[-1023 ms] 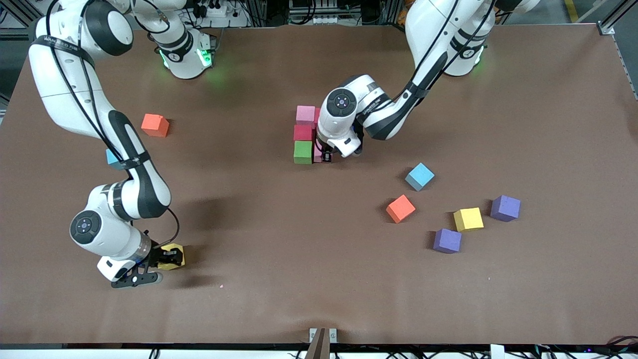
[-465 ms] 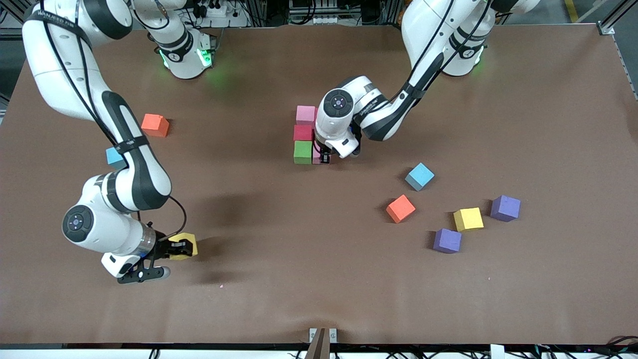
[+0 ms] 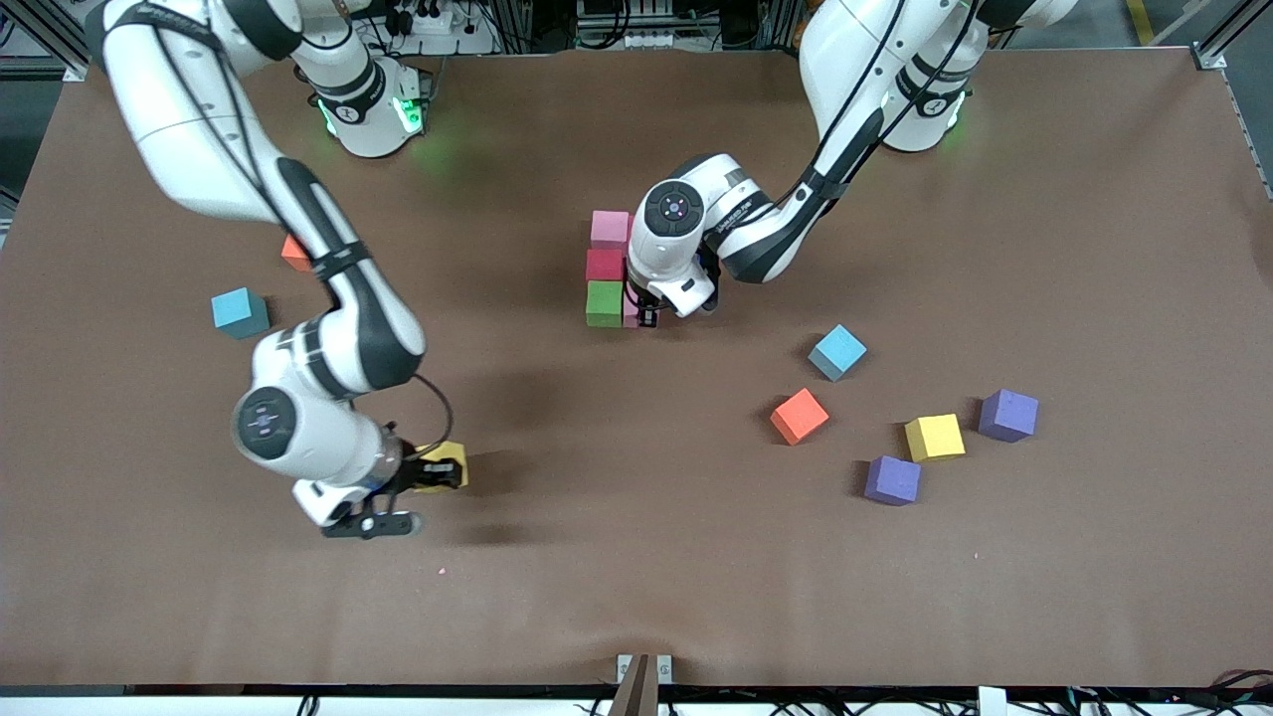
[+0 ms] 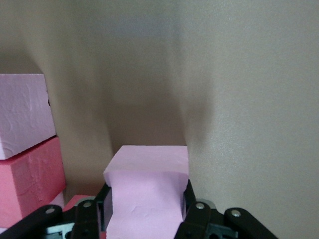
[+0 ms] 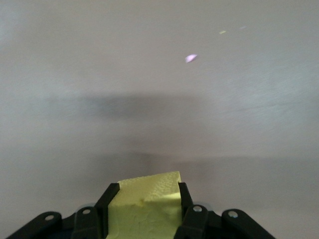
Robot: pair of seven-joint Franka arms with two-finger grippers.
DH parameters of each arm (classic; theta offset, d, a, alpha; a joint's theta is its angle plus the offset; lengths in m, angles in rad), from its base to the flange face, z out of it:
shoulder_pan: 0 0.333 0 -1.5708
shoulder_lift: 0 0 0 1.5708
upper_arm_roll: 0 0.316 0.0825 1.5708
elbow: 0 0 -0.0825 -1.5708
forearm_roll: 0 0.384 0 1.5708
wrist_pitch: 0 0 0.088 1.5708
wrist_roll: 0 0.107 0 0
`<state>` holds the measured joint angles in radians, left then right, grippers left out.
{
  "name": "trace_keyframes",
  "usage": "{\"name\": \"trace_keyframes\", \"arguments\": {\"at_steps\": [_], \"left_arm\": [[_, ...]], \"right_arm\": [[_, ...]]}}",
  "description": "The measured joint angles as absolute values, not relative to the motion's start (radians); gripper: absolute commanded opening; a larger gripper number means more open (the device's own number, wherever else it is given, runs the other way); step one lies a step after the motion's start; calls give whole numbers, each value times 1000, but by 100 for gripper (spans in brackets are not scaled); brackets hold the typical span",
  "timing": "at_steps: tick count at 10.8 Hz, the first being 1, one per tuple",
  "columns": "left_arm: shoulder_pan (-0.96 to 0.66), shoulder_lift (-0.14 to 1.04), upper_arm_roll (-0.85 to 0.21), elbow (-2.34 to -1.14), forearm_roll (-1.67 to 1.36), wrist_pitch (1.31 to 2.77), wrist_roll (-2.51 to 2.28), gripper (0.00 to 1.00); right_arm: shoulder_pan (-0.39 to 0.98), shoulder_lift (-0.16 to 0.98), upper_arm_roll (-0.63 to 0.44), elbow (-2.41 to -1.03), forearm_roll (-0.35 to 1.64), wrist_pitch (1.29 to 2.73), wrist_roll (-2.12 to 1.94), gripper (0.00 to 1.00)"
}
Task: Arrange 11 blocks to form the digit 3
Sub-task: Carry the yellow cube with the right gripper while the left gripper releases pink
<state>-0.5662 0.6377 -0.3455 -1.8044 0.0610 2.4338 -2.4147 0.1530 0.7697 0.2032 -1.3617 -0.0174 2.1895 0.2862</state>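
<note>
Two grippers are each clamping a small matte foam cube.
Left gripper (image 4: pixel 144 211) is pressing a pink cube (image 4: pixel 146 191) beside the green cube (image 3: pixel 604 303); right gripper (image 5: pixel 143 211) is carrying a yellow cube (image 5: pixel 144 206) over the worktop (image 3: pixel 597 557).

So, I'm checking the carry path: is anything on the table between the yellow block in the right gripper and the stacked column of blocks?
Nothing visible. The right gripper holds the yellow block above bare table. The stretch toward the column, pink block, red block and green block, is open. The left gripper holds a pink block beside the green one.
</note>
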Motion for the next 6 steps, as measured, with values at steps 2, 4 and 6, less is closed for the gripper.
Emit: {"name": "trace_keyframes", "arguments": {"at_steps": [2, 4, 6], "left_arm": [[-569, 639, -345, -1804, 78, 2434, -2415, 100], [-578, 639, -345, -1803, 89, 2434, -2416, 100], [-579, 633, -345, -1800, 94, 2429, -2416, 100]], "right_arm": [[243, 729, 174, -1422, -17, 2206, 374, 23], [290, 656, 170, -1558, -17, 2307, 437, 23], [294, 574, 169, -1715, -17, 2409, 465, 23]]}}
